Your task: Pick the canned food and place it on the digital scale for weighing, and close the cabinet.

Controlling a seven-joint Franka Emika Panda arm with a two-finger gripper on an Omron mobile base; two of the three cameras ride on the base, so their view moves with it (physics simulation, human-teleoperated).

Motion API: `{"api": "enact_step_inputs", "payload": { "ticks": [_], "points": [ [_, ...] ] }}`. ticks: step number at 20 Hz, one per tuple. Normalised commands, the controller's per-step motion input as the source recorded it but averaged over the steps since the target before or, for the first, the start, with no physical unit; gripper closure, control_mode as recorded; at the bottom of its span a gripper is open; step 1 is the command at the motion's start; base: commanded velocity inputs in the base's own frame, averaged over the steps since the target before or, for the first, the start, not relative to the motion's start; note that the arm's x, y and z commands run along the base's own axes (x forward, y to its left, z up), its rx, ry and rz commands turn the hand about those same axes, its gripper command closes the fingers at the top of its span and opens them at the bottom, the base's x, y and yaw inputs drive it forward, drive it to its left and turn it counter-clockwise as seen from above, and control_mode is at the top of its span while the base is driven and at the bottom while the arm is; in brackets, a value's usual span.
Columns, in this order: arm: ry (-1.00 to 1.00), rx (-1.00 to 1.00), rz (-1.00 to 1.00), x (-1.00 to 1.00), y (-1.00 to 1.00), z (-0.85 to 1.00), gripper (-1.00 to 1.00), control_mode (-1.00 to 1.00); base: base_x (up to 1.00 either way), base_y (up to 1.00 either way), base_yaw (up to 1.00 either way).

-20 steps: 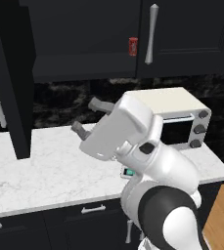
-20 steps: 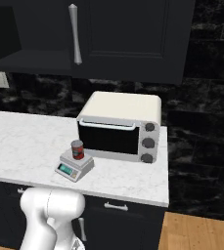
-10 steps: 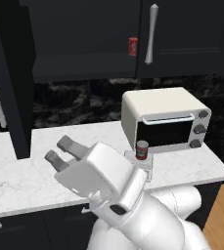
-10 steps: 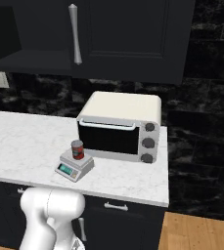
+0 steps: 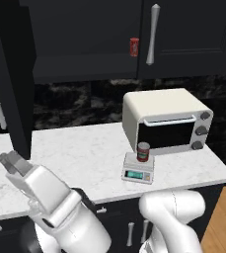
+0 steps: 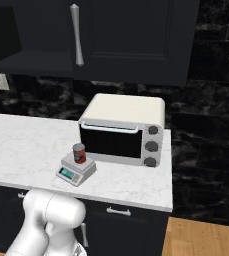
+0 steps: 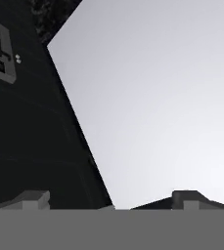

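Note:
The canned food [image 5: 143, 151] [image 6: 79, 153], a short red can, stands upright on the digital scale [image 5: 138, 170] [image 6: 76, 170] on the white marble counter. The black upper cabinet [image 5: 90, 44] [image 6: 131, 40] has its right door shut. Its left door [image 5: 11, 74] swings out edge-on at the far left. My gripper [image 5: 13, 162] is low at the left, just below that open door's bottom edge and far from the can. In the hand view my gripper [image 7: 108, 200] is open with nothing between its fingertips [image 7: 33, 197], facing a dark panel and a pale surface.
A cream toaster oven [image 5: 166, 123] [image 6: 123, 130] stands right behind the scale. A slim red can [image 5: 134, 47] sits on the cabinet shelf beside the long silver handle [image 5: 153, 34] [image 6: 76, 35]. Black drawers run below the counter [image 5: 80, 153].
The arm has swung left and down, carrying the open gripper from above the counter's middle to below the open cabinet door. The can stays on the scale.

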Motion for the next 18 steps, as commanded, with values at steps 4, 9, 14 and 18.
{"api": "enact_step_inputs", "payload": {
  "ticks": [4,9,14,18],
  "points": [
    [0.03,0.07,-0.14,0.15,0.76,-0.32,-1.0,-1.0,0.0,0.0,0.0],
    [0.05,0.22,-0.21,0.05,0.5,-0.49,-1.0,-1.0,0.0,0.0,0.0],
    [0.28,0.46,-0.33,0.26,-0.23,0.05,-1.0,-1.0,0.0,0.0,0.0],
    [0.49,0.6,-0.32,0.18,-0.69,0.07,-1.0,-1.0,0.0,0.0,0.0]
  ]
}}
